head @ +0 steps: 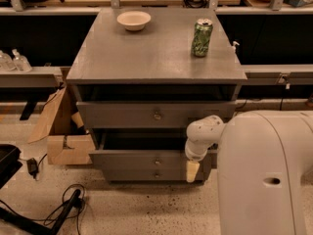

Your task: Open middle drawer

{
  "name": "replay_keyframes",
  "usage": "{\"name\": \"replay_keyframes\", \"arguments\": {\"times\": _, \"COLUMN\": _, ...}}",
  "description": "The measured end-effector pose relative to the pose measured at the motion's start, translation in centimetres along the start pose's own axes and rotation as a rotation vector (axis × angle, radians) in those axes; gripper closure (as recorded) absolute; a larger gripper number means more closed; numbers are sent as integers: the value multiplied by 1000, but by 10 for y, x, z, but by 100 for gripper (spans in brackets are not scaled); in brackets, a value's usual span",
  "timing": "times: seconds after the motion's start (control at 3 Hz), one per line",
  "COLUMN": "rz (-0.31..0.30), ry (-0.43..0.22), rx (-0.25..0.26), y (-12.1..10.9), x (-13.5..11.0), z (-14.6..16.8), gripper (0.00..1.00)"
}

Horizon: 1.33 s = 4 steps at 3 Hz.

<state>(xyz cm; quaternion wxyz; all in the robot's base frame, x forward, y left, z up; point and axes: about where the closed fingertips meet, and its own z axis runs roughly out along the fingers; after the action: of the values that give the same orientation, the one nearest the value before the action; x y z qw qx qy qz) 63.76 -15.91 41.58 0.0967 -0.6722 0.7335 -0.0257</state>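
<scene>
Gripper (192, 170) hangs low, right of centre in the frame, a beige tip below the white wrist (203, 133), set against the right end of the middle drawer (137, 159). How far it is parted is not discernible; it grips nothing. That drawer's front juts forward, a dark gap showing above it, its small knob (157, 161) well left of the gripper. Just beneath lies the lowest drawer (137, 174); above, the taller top drawer (117, 115). On the cabinet top (146, 58) a white bowl (134, 20) sits upper left and a green can (202, 37) upper right. The robot's white body (264, 175) fills the lower right.
</scene>
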Motion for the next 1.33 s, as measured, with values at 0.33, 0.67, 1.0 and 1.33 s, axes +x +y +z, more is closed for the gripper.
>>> {"name": "replay_keyframes", "arguments": {"times": 0.33, "rz": 8, "ry": 28, "rx": -61, "y": 9, "x": -1, "z": 1, "gripper": 26}}
{"name": "replay_keyframes", "arguments": {"times": 0.67, "rz": 81, "ry": 58, "rx": -138, "y": 46, "x": 3, "z": -4, "gripper": 57}}
{"name": "replay_keyframes", "arguments": {"times": 1.0, "rz": 81, "ry": 58, "rx": -138, "y": 45, "x": 2, "z": -8, "gripper": 82}}
{"name": "replay_keyframes", "arguments": {"times": 1.33, "rz": 81, "ry": 58, "rx": -138, "y": 44, "x": 2, "z": -8, "gripper": 100}}
